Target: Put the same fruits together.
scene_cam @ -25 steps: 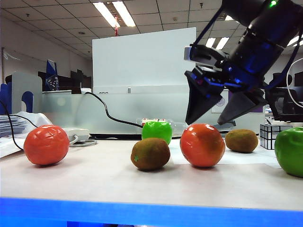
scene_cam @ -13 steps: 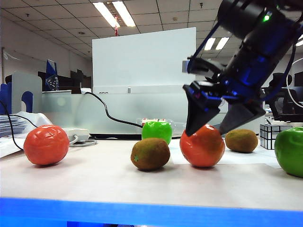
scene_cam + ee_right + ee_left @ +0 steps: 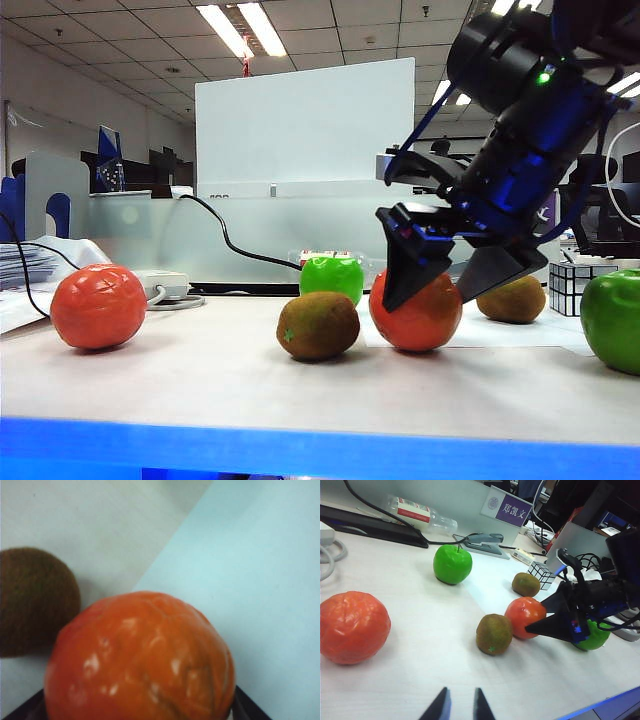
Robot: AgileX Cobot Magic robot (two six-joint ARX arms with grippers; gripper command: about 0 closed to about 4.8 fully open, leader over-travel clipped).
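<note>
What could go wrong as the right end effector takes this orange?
The right end effector straddles the middle orange with its jaws wide open. The glossy round fruit could squirt out as they close. A kiwi lies right beside it and could get bumped and roll.

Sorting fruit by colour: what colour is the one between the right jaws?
Orange-red, an orange; clearest in the right wrist view.
</note>
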